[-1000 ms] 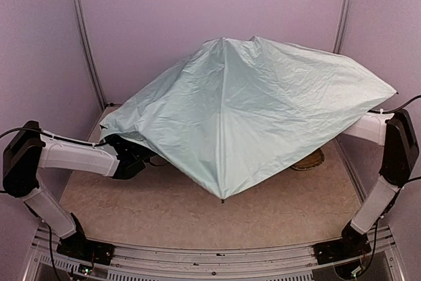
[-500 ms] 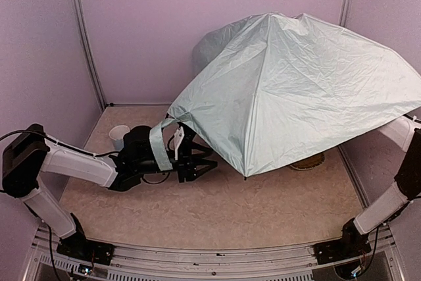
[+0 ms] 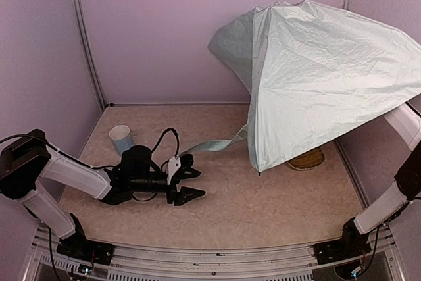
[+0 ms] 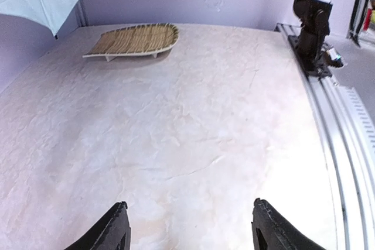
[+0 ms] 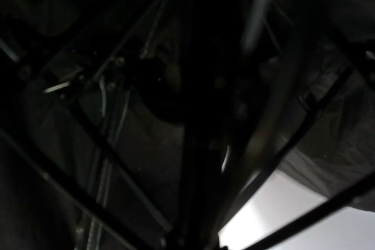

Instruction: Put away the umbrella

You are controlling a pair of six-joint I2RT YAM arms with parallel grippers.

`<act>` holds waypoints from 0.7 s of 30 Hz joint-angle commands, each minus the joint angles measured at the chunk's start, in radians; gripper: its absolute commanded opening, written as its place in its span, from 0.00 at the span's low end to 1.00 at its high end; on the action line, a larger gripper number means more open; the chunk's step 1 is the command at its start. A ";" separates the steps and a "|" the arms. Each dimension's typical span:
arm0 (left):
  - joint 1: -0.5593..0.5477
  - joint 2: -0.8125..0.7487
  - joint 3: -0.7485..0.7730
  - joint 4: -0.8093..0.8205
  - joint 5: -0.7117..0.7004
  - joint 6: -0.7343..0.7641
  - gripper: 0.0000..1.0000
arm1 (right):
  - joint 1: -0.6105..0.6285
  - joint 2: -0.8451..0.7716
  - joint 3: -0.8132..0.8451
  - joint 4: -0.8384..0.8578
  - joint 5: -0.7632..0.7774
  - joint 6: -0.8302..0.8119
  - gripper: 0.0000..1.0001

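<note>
**A:** How do the jaws of the left gripper (image 3: 199, 183) stand?

**B:** Spread wide, with nothing between them. In the wrist view both fingers (image 4: 111, 229) frame only the bare table (image 4: 193, 133).

**A:** And the umbrella?

**B:** The umbrella (image 3: 322, 77) is open and up in the air, well ahead of the left jaws and above them. Its canopy is tilted over the right arm (image 3: 395, 195). A pale strap (image 3: 214, 144) hangs from its rim and trails down toward the left jaws, its end near them.

**A:** The right gripper?

**B:** From above it is hidden under the canopy. Its own camera gives only dark ribs (image 5: 328, 204) close up, so I cannot tell whether those jaws pinch anything.

**A:** What else is there?

**B:** A woven tray (image 4: 133, 39) lies on the table far ahead of the left jaws, below the canopy's lowest tip. A light blue cup (image 3: 121, 138) stands behind them, beside the left arm.
</note>
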 commanded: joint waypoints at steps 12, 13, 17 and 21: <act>0.199 -0.110 -0.135 0.245 -0.020 -0.044 0.69 | -0.003 -0.096 -0.054 -0.162 -0.170 -0.386 0.00; 0.203 -0.110 -0.106 0.246 -0.019 -0.063 0.68 | 0.002 -0.099 -0.072 -0.162 -0.180 -0.396 0.00; 0.144 -0.096 0.055 0.240 -0.084 -0.136 0.80 | 0.072 -0.088 -0.133 -0.165 -0.209 -0.441 0.00; 0.177 -0.036 0.199 0.380 -0.053 -0.283 0.99 | 0.188 -0.066 -0.174 -0.185 -0.267 -0.497 0.00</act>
